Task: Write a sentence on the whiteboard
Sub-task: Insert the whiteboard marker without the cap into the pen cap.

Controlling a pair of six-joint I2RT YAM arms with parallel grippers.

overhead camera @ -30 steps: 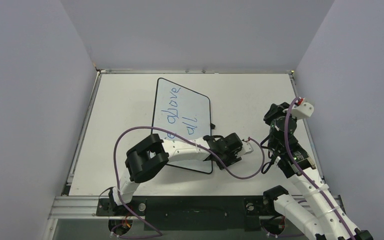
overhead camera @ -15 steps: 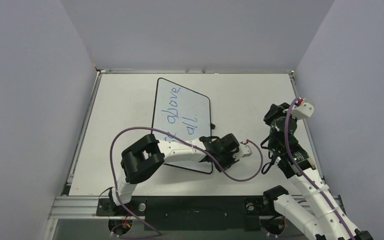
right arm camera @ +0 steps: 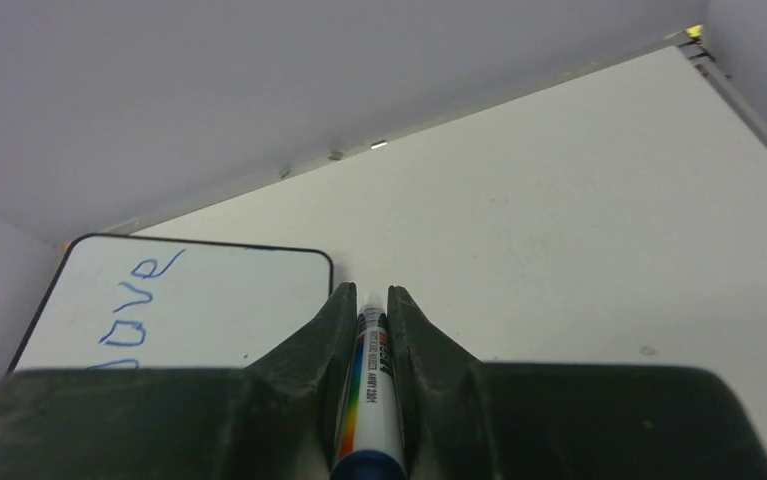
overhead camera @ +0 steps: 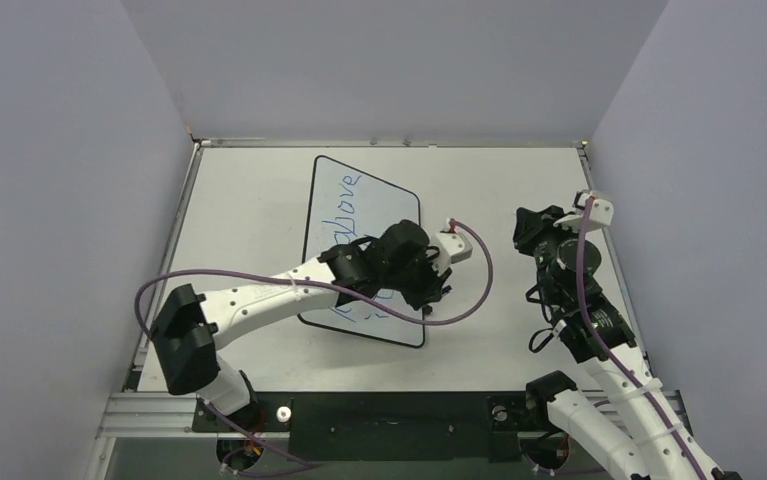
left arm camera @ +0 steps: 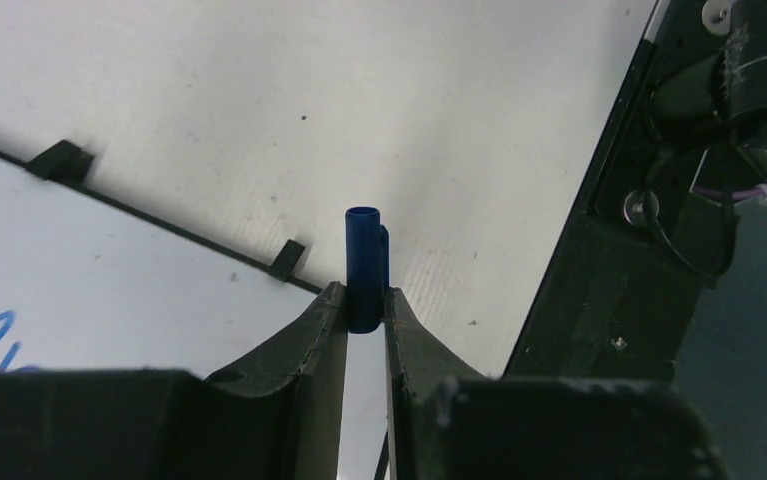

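The whiteboard lies flat on the tabletop, left of centre and turned a little. Its far edge is close to the far rim of the tabletop. The sentence is in blue marker and runs along the board's length. From above, only "bove" can be read, because the left arm lies over the near part of the writing. The right wrist view shows "ove" beside the board's rounded corner.

The left end effector is over the board's right edge, toward the near end. It is clamped on a short blue cap that stands up between the fingers with its open end showing. Below it in that view are the board's black frame and two small black feet on the edge. Bare tabletop lies beyond them.

The right end effector is on the right half of the scene, well apart from the board. It is closed on a marker, which lies lengthwise between the fingers. The marker has a white body with a rainbow-striped label and a blue near end, and its pale tip just reaches the fingertips.
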